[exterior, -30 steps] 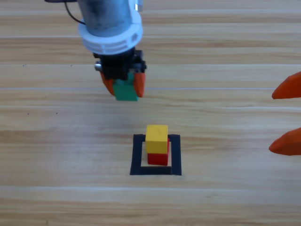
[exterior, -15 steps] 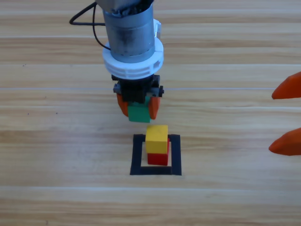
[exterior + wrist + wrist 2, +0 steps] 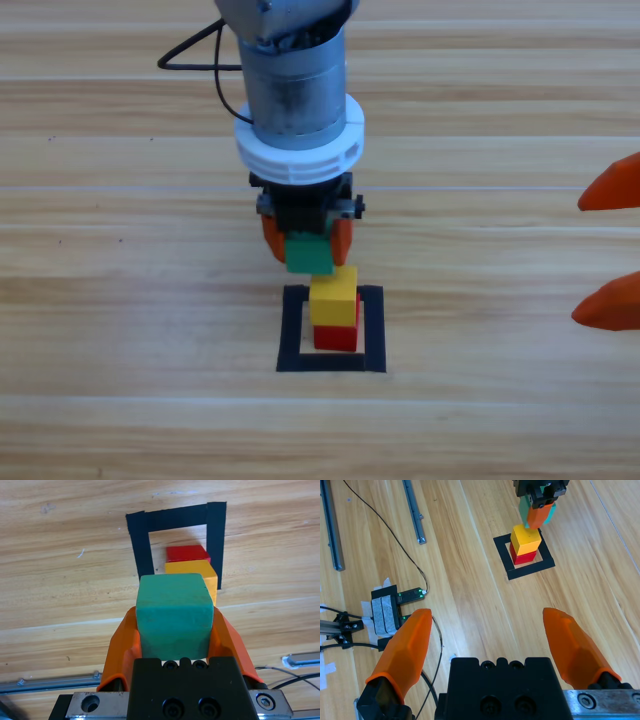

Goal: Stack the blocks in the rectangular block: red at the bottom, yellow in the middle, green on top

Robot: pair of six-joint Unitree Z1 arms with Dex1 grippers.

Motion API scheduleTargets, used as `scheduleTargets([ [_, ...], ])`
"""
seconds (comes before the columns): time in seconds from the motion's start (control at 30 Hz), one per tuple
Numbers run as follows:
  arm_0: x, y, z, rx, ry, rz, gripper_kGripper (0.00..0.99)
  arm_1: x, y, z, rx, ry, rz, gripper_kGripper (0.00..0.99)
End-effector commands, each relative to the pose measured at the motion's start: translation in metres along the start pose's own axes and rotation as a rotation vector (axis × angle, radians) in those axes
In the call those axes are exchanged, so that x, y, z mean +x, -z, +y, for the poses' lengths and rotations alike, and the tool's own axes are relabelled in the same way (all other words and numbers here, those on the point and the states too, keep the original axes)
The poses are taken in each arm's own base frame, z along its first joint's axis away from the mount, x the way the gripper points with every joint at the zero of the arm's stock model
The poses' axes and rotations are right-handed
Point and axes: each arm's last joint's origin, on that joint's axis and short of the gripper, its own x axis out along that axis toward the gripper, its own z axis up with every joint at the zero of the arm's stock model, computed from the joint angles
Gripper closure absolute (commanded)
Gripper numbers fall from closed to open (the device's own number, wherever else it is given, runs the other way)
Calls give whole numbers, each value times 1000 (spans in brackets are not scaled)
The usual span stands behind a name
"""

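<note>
Left gripper point(image 3: 307, 238) clamps the green cube point(image 3: 309, 253) just above and behind the yellow cube point(image 3: 333, 298), stacked on red point(image 3: 336, 336) inside the tape rectangle point(image 3: 290, 330). Right gripper point(image 3: 610, 245) waits at the right edge, jaws apart.

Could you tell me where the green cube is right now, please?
The small teal-green cube is clamped in the left gripper, raised just behind the small yellow cube at the high view's centre.
</note>
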Motion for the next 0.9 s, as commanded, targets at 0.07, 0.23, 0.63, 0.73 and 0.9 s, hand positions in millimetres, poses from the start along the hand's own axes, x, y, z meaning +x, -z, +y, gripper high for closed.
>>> scheduleTargets([
  [0.07,23,9,-25,29,-18,35,978,13,9,-10,36,1,48,11],
  [0.23,26,10,-29,30,-21,36,976,14,9,-10,42,-1,55,42],
  [0.63,29,12,-28,30,-31,43,976,14,10,-10,49,-7,71,68],
  [0.73,30,12,-27,29,-37,46,976,14,9,-10,49,-7,72,68],
  [0.9,32,12,-27,30,-43,48,976,14,9,-10,47,-7,72,68],
])
